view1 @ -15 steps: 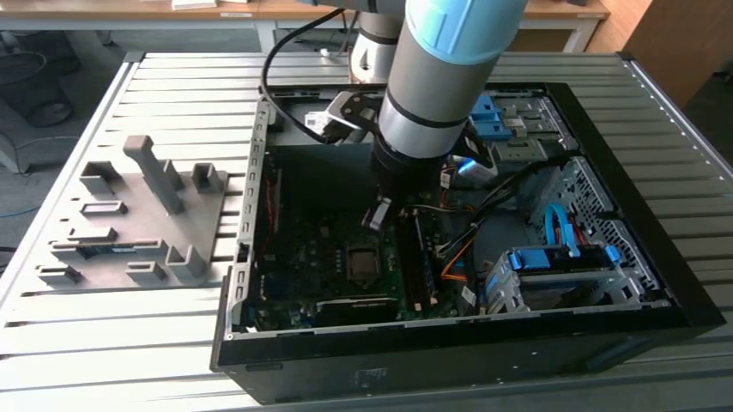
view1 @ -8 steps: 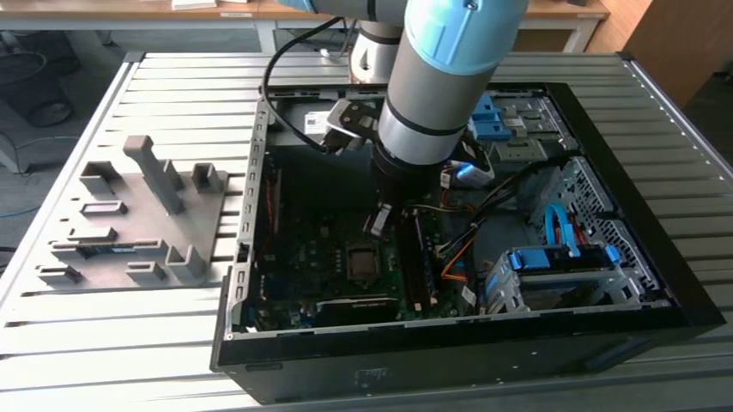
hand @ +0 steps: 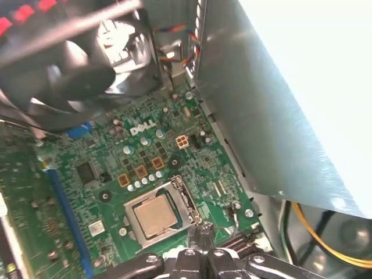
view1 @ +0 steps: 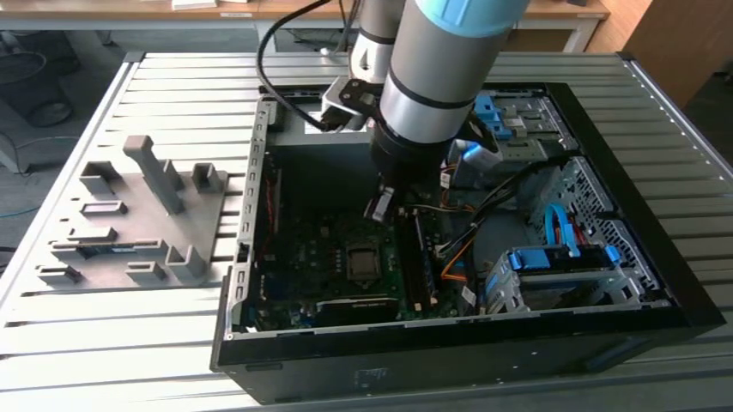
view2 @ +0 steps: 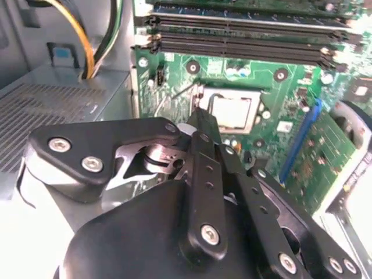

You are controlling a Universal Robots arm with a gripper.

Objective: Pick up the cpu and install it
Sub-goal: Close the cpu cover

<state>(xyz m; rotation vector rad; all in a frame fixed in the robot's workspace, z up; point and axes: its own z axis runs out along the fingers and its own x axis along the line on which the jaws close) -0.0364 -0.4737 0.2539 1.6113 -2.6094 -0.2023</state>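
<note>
Down inside the open computer case [view1: 458, 343] on the slatted table [view1: 172, 86], seen from the exterior view, the arm reaches toward the motherboard [view1: 332, 257], its gripper [view1: 382, 206] hanging just above the dark socket [view1: 363, 262]. From this angle I cannot make out the chip itself.

Seen in the second wrist view, the cpu [view2: 233, 110] lies flat within the metal-framed socket, beyond the gripper's black linkage; the memory slots [view2: 244, 35] run past it. The jaws are together.

Seen in the first wrist view, the cpu [hand: 154, 216] is a pale silver-grey square, level and squarely seated in the socket, with nothing gripping it. I judge placement done; whether the retaining frame is latched I cannot say.
</note>
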